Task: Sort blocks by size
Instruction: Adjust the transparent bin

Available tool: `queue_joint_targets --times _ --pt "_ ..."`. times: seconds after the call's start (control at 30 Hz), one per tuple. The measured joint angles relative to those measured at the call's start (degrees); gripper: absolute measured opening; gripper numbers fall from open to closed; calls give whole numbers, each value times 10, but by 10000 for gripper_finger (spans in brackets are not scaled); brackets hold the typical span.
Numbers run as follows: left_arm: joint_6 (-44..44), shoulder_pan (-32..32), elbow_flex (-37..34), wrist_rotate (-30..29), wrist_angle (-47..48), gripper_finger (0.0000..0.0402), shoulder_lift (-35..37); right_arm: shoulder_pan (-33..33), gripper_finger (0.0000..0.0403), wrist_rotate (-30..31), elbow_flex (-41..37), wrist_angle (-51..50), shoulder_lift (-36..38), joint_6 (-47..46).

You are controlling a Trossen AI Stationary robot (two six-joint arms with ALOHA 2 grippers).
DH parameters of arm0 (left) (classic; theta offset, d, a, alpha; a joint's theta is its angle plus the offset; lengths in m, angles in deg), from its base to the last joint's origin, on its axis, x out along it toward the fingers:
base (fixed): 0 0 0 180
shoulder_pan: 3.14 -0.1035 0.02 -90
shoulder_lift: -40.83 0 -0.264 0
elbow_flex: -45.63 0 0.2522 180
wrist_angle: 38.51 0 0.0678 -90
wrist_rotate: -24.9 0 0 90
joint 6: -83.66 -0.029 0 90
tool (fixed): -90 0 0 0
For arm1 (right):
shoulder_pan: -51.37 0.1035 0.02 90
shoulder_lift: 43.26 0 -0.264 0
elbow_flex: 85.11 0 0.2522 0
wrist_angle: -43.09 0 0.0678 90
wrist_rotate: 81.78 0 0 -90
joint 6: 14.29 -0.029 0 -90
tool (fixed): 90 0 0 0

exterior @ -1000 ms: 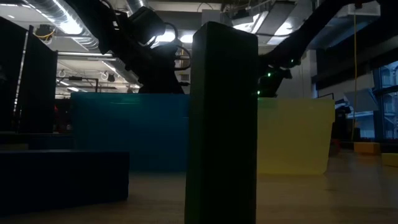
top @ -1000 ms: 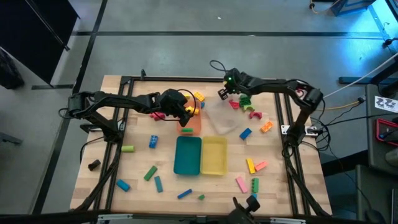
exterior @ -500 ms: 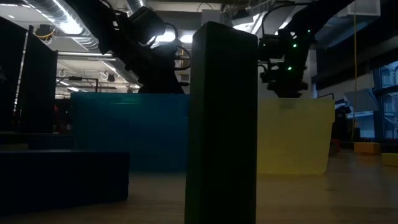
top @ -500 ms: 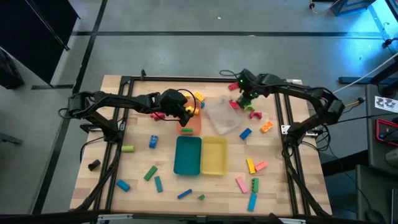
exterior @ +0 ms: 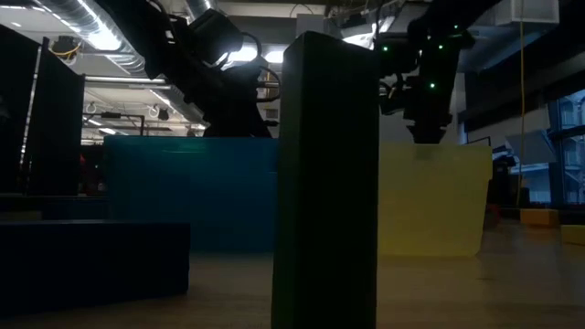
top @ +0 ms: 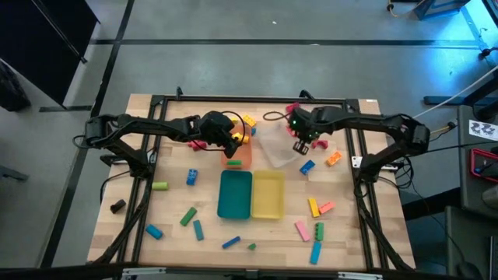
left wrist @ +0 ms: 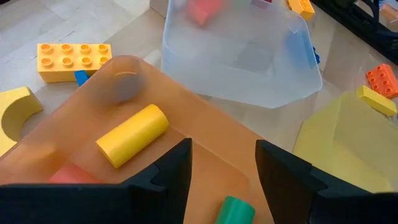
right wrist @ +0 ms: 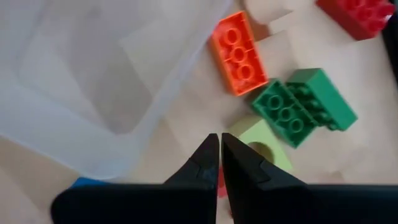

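Observation:
My left gripper (top: pixel 233 142) hovers open and empty over the orange tray (top: pixel 244 155). In the tray lie a yellow cylinder (left wrist: pixel 132 134), a green cylinder (left wrist: pixel 236 210) and a red piece (left wrist: pixel 74 174). My right gripper (top: pixel 300 146) is shut beside the right edge of the clear tray (top: pixel 277 148). It stands above a lime arch block (right wrist: pixel 264 149), green bricks (right wrist: pixel 301 109) and an orange brick (right wrist: pixel 236 53) that lie flat on the table. Other blocks lie scattered over the table. My right gripper points down with its fingertips (right wrist: pixel 211 152) together. A red sliver (right wrist: pixel 220 180) shows in the slit farther back between the fingers. I cannot tell whether it is held there or lies on the table beneath.
The teal tray (top: pixel 235 194) and the yellow tray (top: pixel 268 194) stand side by side at mid-table. Loose blocks lie near the front edge at left (top: pixel 187 216) and right (top: pixel 313 207). A blue block (top: pixel 307 166) and an orange one (top: pixel 333 158) lie near my right gripper. A yellow brick (top: pixel 249 120) lies beyond the orange tray.
My right gripper has gone from the clear tray's far corner toward the table's right edge. It then came toward the near edge and now stands beside the clear tray's right side.

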Motion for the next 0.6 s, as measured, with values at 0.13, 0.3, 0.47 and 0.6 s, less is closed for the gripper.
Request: queue_joint_targets --times 0.13,0.3,0.47,0.6 --pt "-3 0 0 0 0 162 0 26 21 0 0 -8 -3 -14" --pt "-2 0 0 0 -3 162 0 51 21 1 -21 6 -4 -15" --pt "1 0 0 0 -3 162 0 62 21 2 -60 35 -4 -26" --pt "2 0 0 0 -3 162 0 65 21 -13 -69 67 -4 -32"
